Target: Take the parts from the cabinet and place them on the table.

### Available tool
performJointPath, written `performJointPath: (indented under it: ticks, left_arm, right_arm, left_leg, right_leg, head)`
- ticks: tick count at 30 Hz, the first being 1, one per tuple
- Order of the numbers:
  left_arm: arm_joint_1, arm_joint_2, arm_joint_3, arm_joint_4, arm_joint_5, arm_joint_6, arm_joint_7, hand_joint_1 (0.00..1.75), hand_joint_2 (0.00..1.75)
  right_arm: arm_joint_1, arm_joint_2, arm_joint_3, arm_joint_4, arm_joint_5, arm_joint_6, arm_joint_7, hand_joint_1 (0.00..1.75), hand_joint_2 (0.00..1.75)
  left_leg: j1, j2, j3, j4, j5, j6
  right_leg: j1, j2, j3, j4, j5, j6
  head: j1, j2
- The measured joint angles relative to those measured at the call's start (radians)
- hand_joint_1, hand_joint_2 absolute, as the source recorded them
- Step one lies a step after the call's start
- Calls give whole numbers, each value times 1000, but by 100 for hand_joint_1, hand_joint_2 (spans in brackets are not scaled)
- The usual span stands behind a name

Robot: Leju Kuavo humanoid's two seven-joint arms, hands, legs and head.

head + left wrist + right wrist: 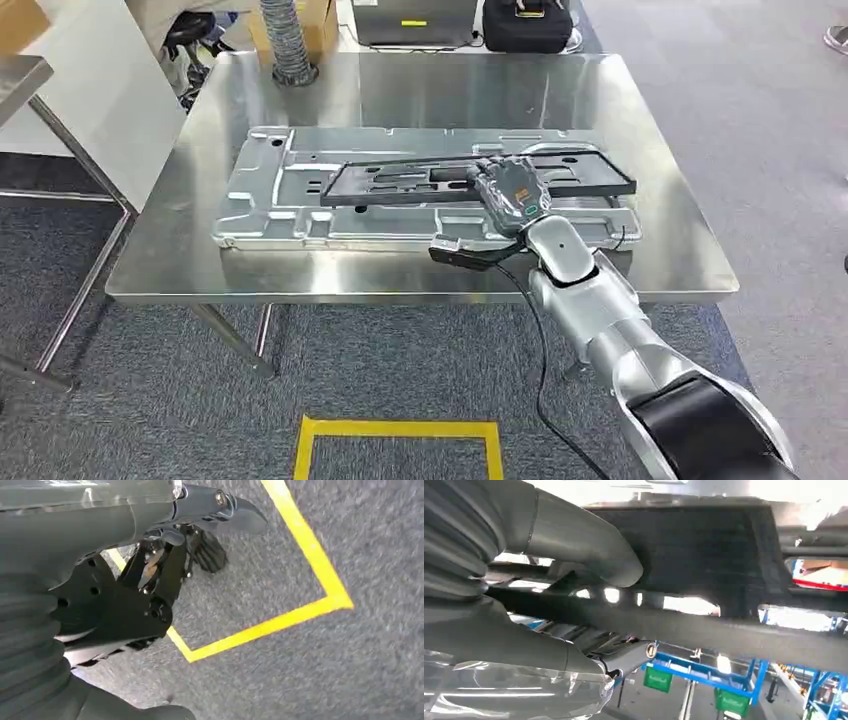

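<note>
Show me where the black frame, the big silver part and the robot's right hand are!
black frame (pixel 400 184), head view, on its left half.
big silver part (pixel 262 200), head view, on its left end, lying on the table.
right hand (pixel 508 192), head view, on the hand's back, over the frame.

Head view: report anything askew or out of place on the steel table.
The black frame part is held above the large silver panel slightly skewed, not square with the panel's edges. That is likely because the right hand grips it. Nothing looks spilled or damaged on the table.
</note>
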Motion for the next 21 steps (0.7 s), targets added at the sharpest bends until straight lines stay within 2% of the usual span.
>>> performJointPath:
  ticks: [1,2,4,5,6,7,8,9,10,11,14,15,16,17,18,20,21]
  left_arm:
    - [-1,0,0,0,-2,-2,0,0,175]
    - [-3,0,0,0,-2,-3,0,0,175]
    - [-3,0,0,0,-2,-3,0,0,175]
    - [-3,1,0,0,-2,-3,0,0,175]
    - [-3,1,0,0,-2,-3,0,0,175]
    - [-2,1,0,0,-2,-2,0,0,175]
    - [-1,0,0,0,-3,-2,0,0,175]
    - [-1,0,-1,0,-3,-2,0,0,175]
    - [-1,0,-1,0,-6,-2,2,0,175]
    - [-3,0,-1,0,-8,-2,3,0,175]
    - [-6,0,-3,0,-8,-2,3,0,175]
    - [-8,0,-3,0,-8,-2,3,0,175]
    - [-7,2,-5,0,-8,-1,3,0,175]
    - [-7,2,-5,0,-9,-1,3,0,175]
    - [-8,2,-5,0,-9,-1,4,0,175]
    - [-7,2,-6,0,-9,0,6,0,175]
    - [-6,2,-6,0,-9,1,6,0,175]
  right_arm:
    - [-1,-4,0,0,-1,0,3,175,175]
    - [-2,-7,-1,0,-2,0,6,175,175]
    - [5,-10,-1,0,-3,0,6,175,175]
    - [10,-12,-1,0,-3,0,6,175,175]
    - [15,-15,-1,0,-4,0,6,175,175]
    - [19,-17,-1,0,-4,0,6,175,175]
    - [20,-18,-2,0,-4,0,7,175,175]
    - [20,-18,-2,0,-4,0,7,175,175]
    - [17,-23,-4,0,-6,-1,9,175,175]
    - [13,-24,-4,0,-7,-2,9,175,175]
    - [16,-26,-4,0,-9,-3,12,175,175]
    - [17,-29,-5,0,-9,-3,12,175,175]
    - [20,-31,-5,0,-9,-3,16,175,175]
    - [19,-32,-6,0,-10,-4,18,175,175]
    - [20,-31,-6,0,-10,-5,20,175,175]
    - [28,-32,-6,0,-10,-5,24,175,175]
    - [34,-32,-6,0,-10,-5,26,175,175]
  left_leg:
    - [-1,0,4,-2,-3,5]
    - [-1,0,5,-1,-5,9]
    - [-3,0,6,-1,-10,13]
    - [-4,-1,8,-1,-12,13]
    - [-4,-2,12,0,-16,13]
    - [-4,-4,17,0,-20,12]
    - [-5,-5,23,1,-24,11]
    - [-5,-5,24,2,-25,10]
    - [-6,-5,35,3,-36,4]
    - [-11,-5,35,4,-40,-1]
    - [-9,-4,39,-1,-44,-15]
    - [-13,-4,44,-3,-47,-22]
    - [-10,-2,43,6,-56,-27]
    - [-11,0,28,48,-79,-30]
    - [-8,0,-7,119,-111,-33]
    - [-4,0,-96,277,-168,-39]
    - [-4,0,-124,317,-169,-41]
  right_leg:
    - [-1,-2,-14,35,-19,5]
    - [-4,-2,-49,102,-52,9]
    - [-7,-2,-151,280,-118,16]
    - [-8,-2,-187,331,-121,17]
    - [-8,-2,-198,331,-101,17]
    - [-8,-2,-185,282,-59,14]
    - [-7,-2,-157,209,-10,11]
    - [-7,-2,-149,186,4,9]
    - [-5,-3,-81,22,84,-2]
    - [4,-4,-71,11,66,-7]
    - [8,-1,-71,8,62,-19]
    - [1,-1,-66,-1,64,-24]
    - [-6,-3,-53,-10,66,-28]
    - [-7,-3,-47,-12,62,-35]
    - [-6,-2,-44,-12,59,-40]
    - [-3,-2,-37,-11,52,-45]
    - [-2,-1,-33,-10,48,-45]
  head:
    - [6,0]
    - [9,0]
    - [9,0]
    - [9,0]
    - [9,0]
    - [10,0]
    - [9,0]
    - [9,0]
    - [10,0]
    - [6,0]
    - [7,0]
    - [6,0]
    - [7,0]
    - [2,0]
    - [0,0]
    - [-1,0]
    - [-2,0]
